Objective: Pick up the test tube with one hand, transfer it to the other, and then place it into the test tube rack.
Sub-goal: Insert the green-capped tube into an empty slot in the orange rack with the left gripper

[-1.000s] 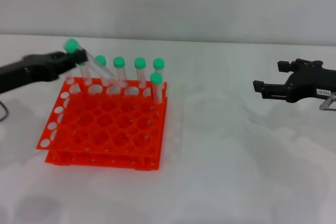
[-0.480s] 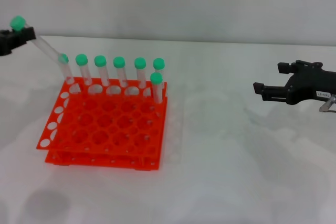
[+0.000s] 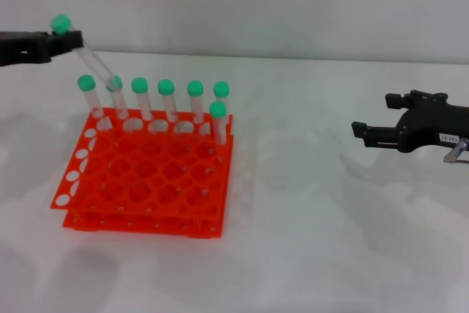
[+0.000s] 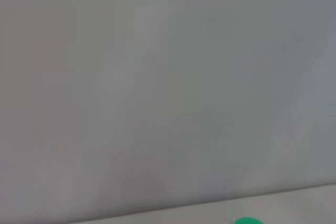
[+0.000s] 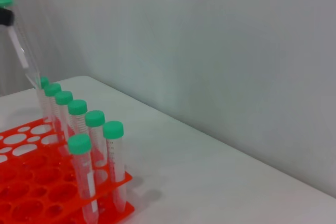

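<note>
High over the rack's back left corner, my left gripper (image 3: pixel 71 40) is shut on the test tube (image 3: pixel 96 61) just under its green cap. The tube slants down toward the back row. The right wrist view shows the same tube (image 5: pixel 23 51) hanging tilted. The orange-red test tube rack (image 3: pixel 110 199) stands on the table at left, with several green-capped tubes (image 3: pixel 166 100) upright along its back row and one (image 3: pixel 218 122) in the row in front. My right gripper (image 3: pixel 371 114), with the white label, hovers far right, open and holding nothing.
A grey wall rises behind the white table (image 3: pixel 308 240). The left wrist view shows mostly wall, with one green cap (image 4: pixel 248 221) at the picture's edge. From the right wrist, the rack (image 5: pixel 31 182) and its tubes show.
My left gripper swung out to the left and up with the tube, then came back right, above the rack's back left corner. The right gripper sank slightly.
</note>
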Tool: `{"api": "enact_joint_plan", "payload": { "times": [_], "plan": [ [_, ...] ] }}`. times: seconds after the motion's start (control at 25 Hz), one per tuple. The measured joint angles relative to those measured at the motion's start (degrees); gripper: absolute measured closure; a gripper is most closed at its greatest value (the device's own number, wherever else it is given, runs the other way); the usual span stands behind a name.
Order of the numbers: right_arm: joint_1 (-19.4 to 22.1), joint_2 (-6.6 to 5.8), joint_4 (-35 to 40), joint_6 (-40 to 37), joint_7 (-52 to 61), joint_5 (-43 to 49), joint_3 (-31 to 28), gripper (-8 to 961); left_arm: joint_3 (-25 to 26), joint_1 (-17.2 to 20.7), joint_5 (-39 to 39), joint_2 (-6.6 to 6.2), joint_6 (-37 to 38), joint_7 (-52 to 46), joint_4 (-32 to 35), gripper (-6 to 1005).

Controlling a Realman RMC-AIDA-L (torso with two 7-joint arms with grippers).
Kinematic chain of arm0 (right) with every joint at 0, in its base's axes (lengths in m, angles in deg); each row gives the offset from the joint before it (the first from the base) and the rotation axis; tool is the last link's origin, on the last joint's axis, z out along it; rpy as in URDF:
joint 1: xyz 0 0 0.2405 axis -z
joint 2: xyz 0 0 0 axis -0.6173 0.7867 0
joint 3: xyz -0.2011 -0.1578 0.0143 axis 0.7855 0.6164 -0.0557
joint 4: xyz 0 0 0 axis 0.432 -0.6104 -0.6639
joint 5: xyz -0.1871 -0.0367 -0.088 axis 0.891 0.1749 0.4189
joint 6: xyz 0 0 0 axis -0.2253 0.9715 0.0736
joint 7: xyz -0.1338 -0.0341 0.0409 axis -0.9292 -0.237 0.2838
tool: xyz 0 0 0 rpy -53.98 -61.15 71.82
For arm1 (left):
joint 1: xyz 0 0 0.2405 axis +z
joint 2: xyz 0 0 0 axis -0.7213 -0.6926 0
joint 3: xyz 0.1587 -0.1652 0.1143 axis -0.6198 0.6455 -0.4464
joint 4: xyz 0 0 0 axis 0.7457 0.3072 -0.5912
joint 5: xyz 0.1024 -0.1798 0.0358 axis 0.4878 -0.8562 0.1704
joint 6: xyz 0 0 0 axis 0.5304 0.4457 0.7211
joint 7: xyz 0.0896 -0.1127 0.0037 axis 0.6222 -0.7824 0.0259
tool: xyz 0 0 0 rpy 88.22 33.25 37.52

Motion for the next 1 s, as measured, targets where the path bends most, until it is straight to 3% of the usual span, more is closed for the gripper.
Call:
{"api": "enact_joint_plan", "payload": {
  "times": [0.44, 1.0],
  "plan": [
    [-0.32, 0.00, -0.01, -1.31, -0.66, 0.27, -0.55, 96, 0.00, -2.48, 5.16, -0.07, 1.54, -0.93, 3.99, 714],
    [0.24, -0.10, 0.00, -1.32, -0.69, 0.20, -0.78, 96, -0.05, -7.45, 12.43, -0.27, -5.97, -0.42, 14.29, 707]
  ]
}}
